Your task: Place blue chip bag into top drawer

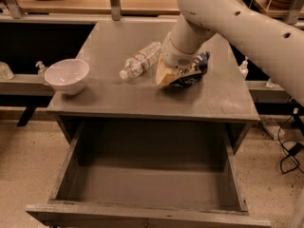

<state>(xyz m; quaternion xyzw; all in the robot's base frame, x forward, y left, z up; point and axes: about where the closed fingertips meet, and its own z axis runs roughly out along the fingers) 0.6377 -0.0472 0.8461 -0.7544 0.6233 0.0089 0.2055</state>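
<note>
Gripper (pixel 165 74) meets blue chip bag (pixel 194 73) on cabinet (pixel 118 96), grip impossible to tell; top drawer (pixel 142 213) open.

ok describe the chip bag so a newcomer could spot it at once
On the grey cabinet top, find the gripper, right of centre. Against it lies the blue chip bag: crumpled navy foil with white print, unlike the clear water bottle alongside.

I see my gripper (pixel 164 75), matt cream plastic, sitting on the blue chip bag (pixel 194 73), which is crinkled glossy foil. The top drawer (pixel 142 212) is worn matt grey wood. The water bottle (pixel 140 61) is clear shiny plastic, and the bowl (pixel 66 74) is smooth glossy white.
</note>
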